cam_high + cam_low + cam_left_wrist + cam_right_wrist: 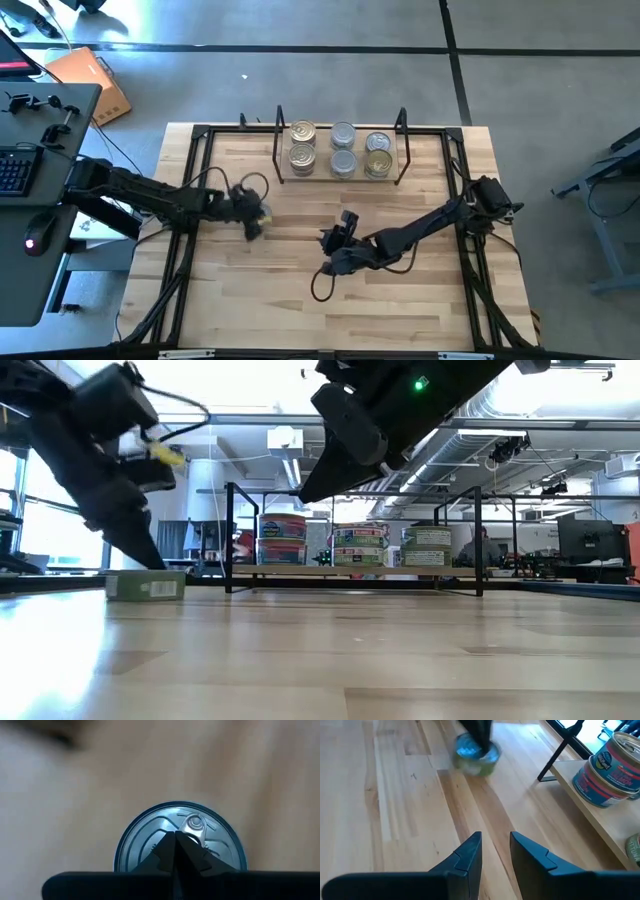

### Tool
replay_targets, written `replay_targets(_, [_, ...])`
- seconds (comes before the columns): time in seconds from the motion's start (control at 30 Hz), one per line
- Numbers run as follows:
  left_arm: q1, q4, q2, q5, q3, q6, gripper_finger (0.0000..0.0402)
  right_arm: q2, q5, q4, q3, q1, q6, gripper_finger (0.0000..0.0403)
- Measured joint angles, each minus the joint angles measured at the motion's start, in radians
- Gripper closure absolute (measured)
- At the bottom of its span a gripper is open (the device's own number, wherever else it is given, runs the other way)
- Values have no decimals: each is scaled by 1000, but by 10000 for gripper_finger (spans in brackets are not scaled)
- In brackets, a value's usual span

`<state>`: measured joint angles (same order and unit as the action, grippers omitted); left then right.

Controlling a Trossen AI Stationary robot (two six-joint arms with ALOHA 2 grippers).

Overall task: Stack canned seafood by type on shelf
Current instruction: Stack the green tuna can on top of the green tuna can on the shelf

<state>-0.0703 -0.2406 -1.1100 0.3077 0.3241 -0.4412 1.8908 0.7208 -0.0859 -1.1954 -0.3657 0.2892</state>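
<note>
Left wrist view — shut jaws atop tin (180,840)

Left gripper (175,851) closed — right gripper (495,851) ajar

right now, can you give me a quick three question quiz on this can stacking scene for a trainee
1. True or false: the left tool is shut, its tips over the silver-lidded can out on the table.
2. How many stacks of cans stand on the shelf in the low view? A) two B) three C) five
3. Fill in: the right tool holds ____ between its fingers.

Key
1. True. The left wrist view shows the fingers together above the lid.
2. B. Three stacks show, left stack, middle stack and right stack.
3. Nothing. The right wrist view shows only bare table in the gap, with the arm raised mid-table.
</note>
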Motion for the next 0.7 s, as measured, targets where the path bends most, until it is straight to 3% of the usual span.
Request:
replay_targets(0.1, [-62, 93, -4, -89, -4, 68, 401, 0, 0, 2, 0, -7, 0, 312])
replay_targets(0.23, [-124, 215, -54, -96, -5, 106, 401, 0, -4, 8, 0, -10, 1, 312])
replay_targets(0.37, [-157, 393, -187, -92, -3, 132, 401, 0, -4, 23, 0, -10, -1, 312])
replay_targets(0.57, [-197, 802, -418, -154, 26, 259, 401, 0, -4, 45, 0, -9, -1, 311])
replay_targets(0.7, [-243, 860, -474, -204, 134, 390, 401, 0, -46, 46, 0, -7, 4, 311])
